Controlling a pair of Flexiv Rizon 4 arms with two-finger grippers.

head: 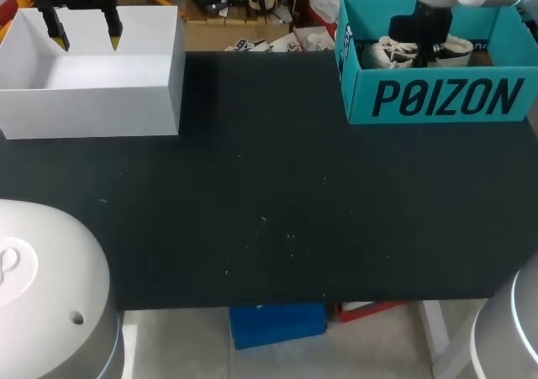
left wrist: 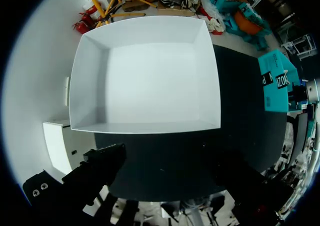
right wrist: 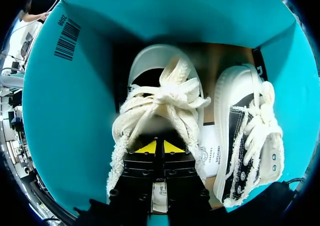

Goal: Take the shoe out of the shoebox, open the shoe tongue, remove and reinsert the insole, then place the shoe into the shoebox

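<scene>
Fingers of the left gripper (head: 87, 36) hung wide apart with nothing between them, over the white box (head: 92, 110) at the far left, probably waiting its turn. The right arm dipped into the teal cardboard shoebox (head: 445, 97) at the far right.

From the left wrist, the box showed smooth, plain walls.

From the right wrist, the right gripper (right wrist: 156, 147) was pressed almost closed inside the canvas shoe (right wrist: 160, 98), seemingly pinching its tongue under frayed laces, to lift it. A second shoe (right wrist: 245, 136) lay beside it.

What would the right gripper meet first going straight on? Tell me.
The white laced shoe in the teal shoebox: the right gripper points at its laces, seemingly almost touching, though depth is unclear.
</scene>
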